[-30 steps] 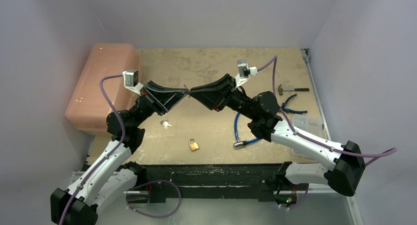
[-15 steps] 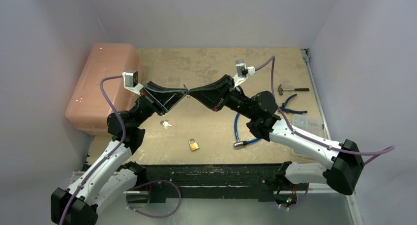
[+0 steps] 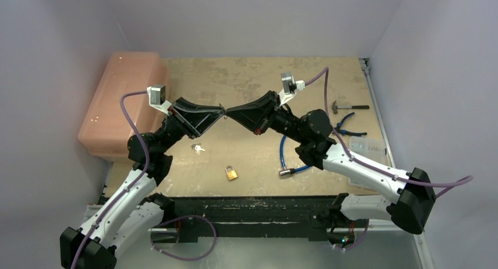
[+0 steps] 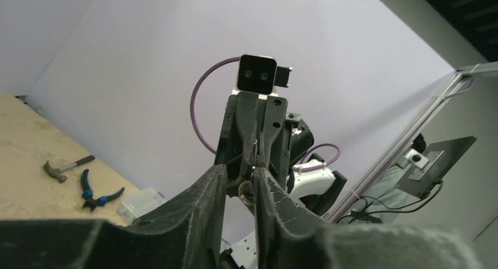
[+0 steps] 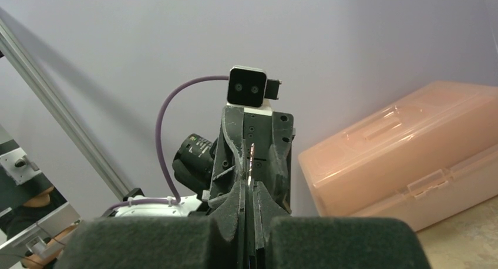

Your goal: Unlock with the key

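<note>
My two grippers meet tip to tip in mid-air above the middle of the table. My right gripper is shut on a small silver key, whose blade sticks out past its fingertips. My left gripper faces it with its jaws a little apart. The key's ring shows in the gap between them. A brass padlock lies on the table near the front edge, well below both grippers.
A second small set of keys lies left of the padlock. A pink plastic box stands at the left. A blue cable, a hammer, pliers and a clear case lie at the right.
Both grippers stay tip to tip. The left gripper has dropped slightly and its jaws look a little wider. The right wrist has turned slightly.
</note>
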You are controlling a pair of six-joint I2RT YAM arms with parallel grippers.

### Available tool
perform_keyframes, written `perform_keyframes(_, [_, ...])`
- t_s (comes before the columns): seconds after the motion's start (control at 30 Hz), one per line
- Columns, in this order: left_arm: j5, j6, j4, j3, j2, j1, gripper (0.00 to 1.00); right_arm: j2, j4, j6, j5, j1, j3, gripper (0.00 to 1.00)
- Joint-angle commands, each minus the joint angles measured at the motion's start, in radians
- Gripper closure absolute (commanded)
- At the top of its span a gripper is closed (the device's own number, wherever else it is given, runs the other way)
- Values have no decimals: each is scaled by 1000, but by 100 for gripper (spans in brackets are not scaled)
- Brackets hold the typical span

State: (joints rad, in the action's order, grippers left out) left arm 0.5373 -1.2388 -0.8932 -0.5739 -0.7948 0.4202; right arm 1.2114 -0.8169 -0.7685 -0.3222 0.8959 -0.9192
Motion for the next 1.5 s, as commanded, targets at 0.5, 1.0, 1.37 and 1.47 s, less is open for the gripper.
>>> perform_keyframes(0.5, [-4, 350, 590, -134, 170, 3, 39, -196, 205, 78, 40, 0, 112, 100])
perform_keyframes(1.0, [-289, 633, 1346, -223, 146, 3, 43, -329, 563, 113, 122, 0, 164, 100])
perform_keyframes(1.37, [-356, 537, 1525, -148, -35, 8, 44, -401, 742, 113, 311, -1, 216, 100])
perform_keyframes(1.47, [-399, 509, 1542, -144, -81, 27, 42, -421, 785, 124, 342, -1, 230, 100])
